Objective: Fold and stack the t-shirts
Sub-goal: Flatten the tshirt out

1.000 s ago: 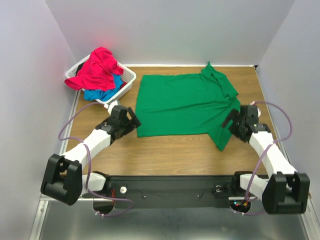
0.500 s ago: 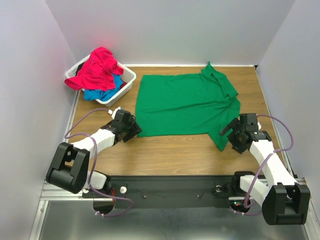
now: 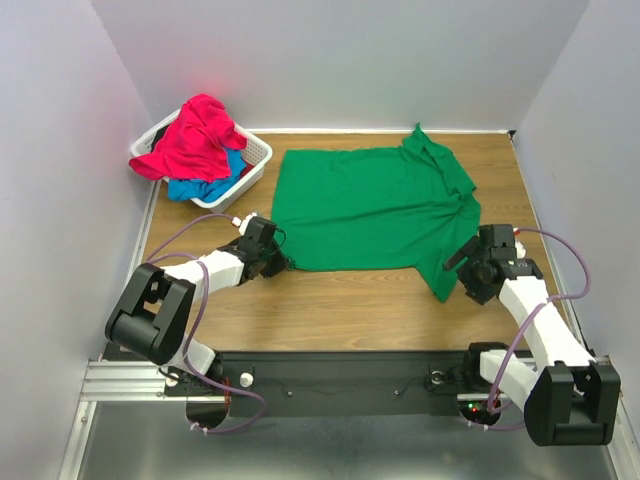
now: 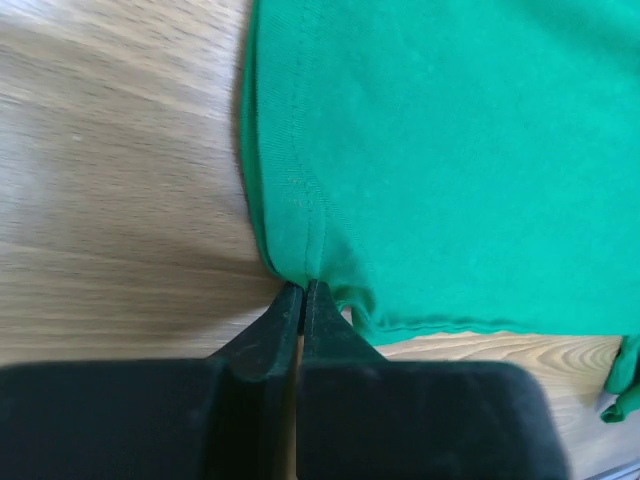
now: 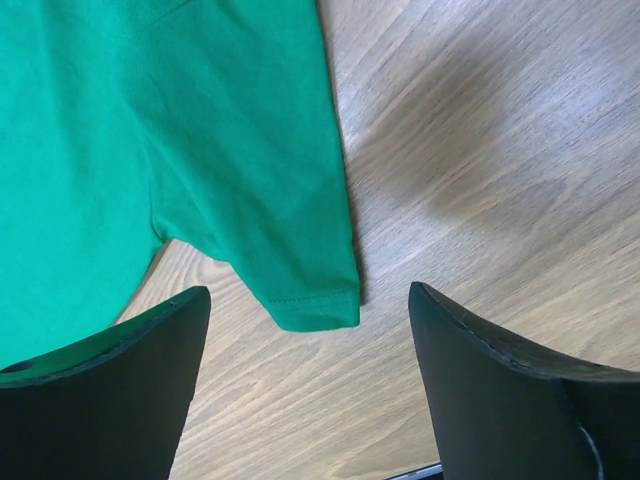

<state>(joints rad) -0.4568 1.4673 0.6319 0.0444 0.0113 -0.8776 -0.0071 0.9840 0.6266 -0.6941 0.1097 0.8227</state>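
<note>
The green t-shirt [image 3: 370, 205] lies spread flat on the wooden table, collar at the right. My left gripper [image 3: 274, 260] is at its near-left corner, and in the left wrist view the gripper [image 4: 303, 290] is shut on the hem of the green t-shirt [image 4: 450, 150]. My right gripper [image 3: 468, 272] is low over the near sleeve. In the right wrist view the gripper [image 5: 308, 292] is open and straddles the sleeve end [image 5: 305, 300], its fingertips [image 5: 150, 345] clear of the cloth. A pinkish-red t-shirt [image 3: 195, 135] and a blue t-shirt [image 3: 205, 186] are piled in the basket.
A white slotted basket [image 3: 258, 156] stands at the back left corner of the table. Grey walls close in the left, back and right sides. Bare wood [image 3: 350, 305] runs between the shirt and the black base rail [image 3: 340, 365].
My left gripper slid right to the shirt's near-left corner and shut on the hem. My right gripper moved nearer and lower to the sleeve end, its jaws narrowing a little.
</note>
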